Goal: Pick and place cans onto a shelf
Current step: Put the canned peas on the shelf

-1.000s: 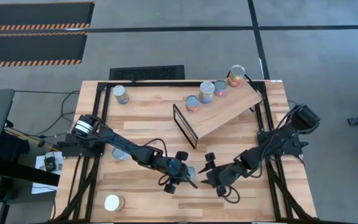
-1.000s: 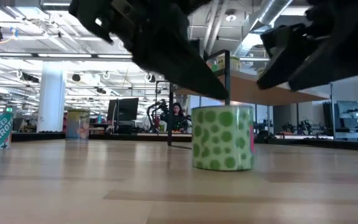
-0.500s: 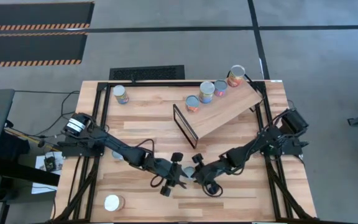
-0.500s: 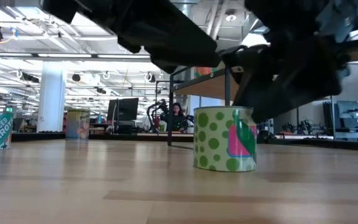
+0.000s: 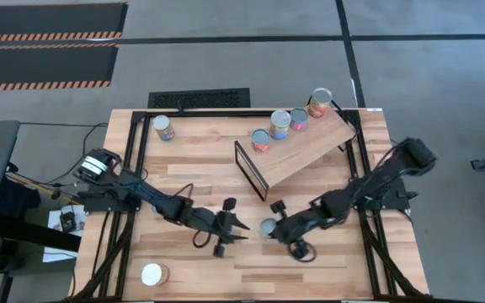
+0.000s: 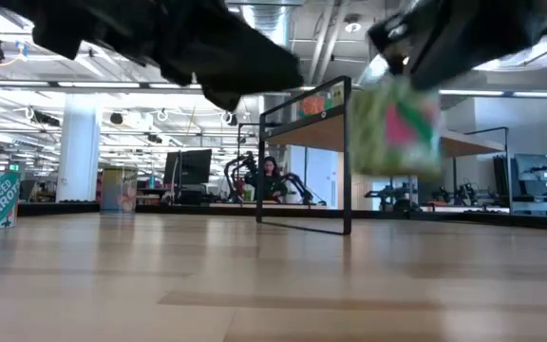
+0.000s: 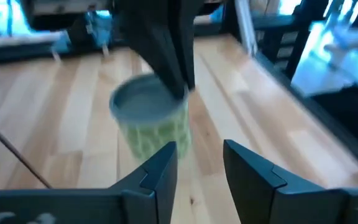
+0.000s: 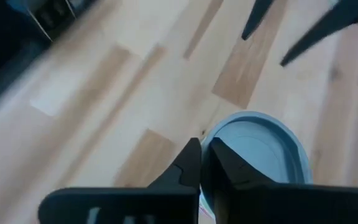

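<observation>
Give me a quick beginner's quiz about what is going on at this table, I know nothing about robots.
1. True or false: the green-spotted can stands on the table.
2. How many cans stand on the shelf? A) two B) four C) six
3. Which one holds the green-spotted can: the left pincer or the right pincer?

Key
1. False: in the low view it hangs clear above the wood.
2. B, four, in a row along the shelf's far edge.
3. The right pincer, pinched shut on the can's rim; the left pincer is open beside it, holding nothing.
</observation>
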